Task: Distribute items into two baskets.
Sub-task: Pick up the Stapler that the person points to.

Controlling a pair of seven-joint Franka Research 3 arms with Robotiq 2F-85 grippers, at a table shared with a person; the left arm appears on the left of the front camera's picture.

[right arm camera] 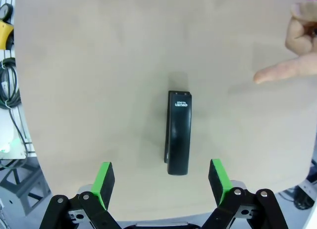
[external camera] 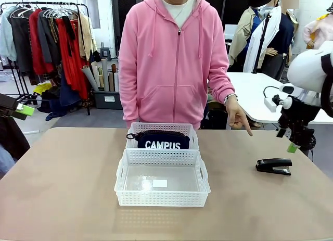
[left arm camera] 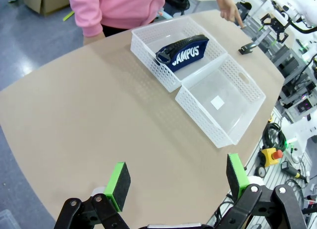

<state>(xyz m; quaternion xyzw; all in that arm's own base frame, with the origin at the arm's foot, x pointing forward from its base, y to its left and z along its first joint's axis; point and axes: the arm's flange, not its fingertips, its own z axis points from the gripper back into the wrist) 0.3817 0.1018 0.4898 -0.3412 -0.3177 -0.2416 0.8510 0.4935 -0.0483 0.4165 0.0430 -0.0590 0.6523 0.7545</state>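
Front camera looks across the surface (external camera: 62,189) from the robot's edge; wrist cameras look down (right nearer), sharing the stapler (external camera: 273,166).

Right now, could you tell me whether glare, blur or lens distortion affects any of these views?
Front view: sharp, a soft sheen on the floor of the larger basket. Left wrist view: wide-angle bend curves the table edge, pouch lettering readable. Right wrist view: stapler crisp with a faint shadow, the person's hand slightly softer.

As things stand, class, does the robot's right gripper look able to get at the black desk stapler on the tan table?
Probably yes: the right gripper hangs open over the black stapler, with bare table around it; the person's pointing hand is off to one side, not between them.
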